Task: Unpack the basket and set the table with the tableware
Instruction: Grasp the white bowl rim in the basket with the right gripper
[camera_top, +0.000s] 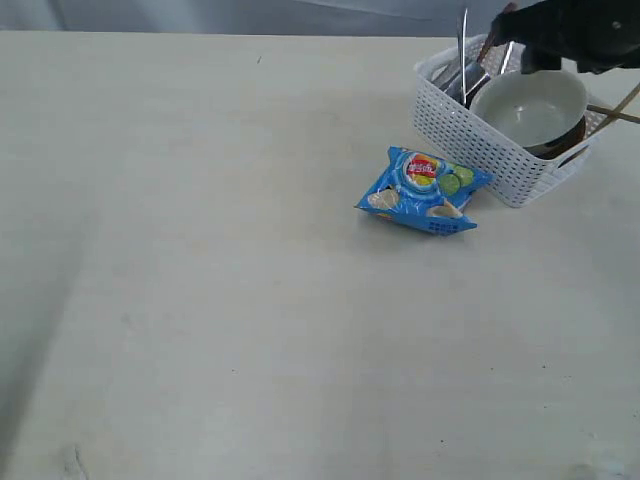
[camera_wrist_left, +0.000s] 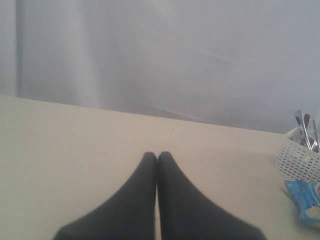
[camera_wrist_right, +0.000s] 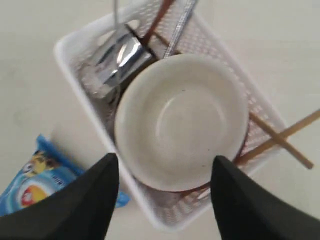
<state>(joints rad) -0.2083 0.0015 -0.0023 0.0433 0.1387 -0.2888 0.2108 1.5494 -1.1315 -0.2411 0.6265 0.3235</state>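
white lattice basket (camera_top: 470, 140) sits upper right on the table (camera_top: 200, 250), holding the bowl (camera_top: 528, 108) and chopsticks (camera_top: 615, 112). right end effector (camera_wrist_right: 165, 159) hangs released above the bowl. left end effector (camera_wrist_left: 157, 156) is clenched, empty. snack bag (camera_top: 424, 191) lies just beside the basket.

The exterior view looks down at a slant from high over the wide pale cream table (camera_top: 200, 300), with the white lattice-sided plastic basket (camera_top: 470, 140) at its upper right. The left wrist view sits low over the tabletop, facing level toward a grey backdrop (camera_wrist_left: 175, 60). The right wrist view hangs close above the basket, facing straight down into the white round bowl (camera_wrist_right: 182, 120). All three share the basket and the blue snack bag (camera_top: 425, 190).
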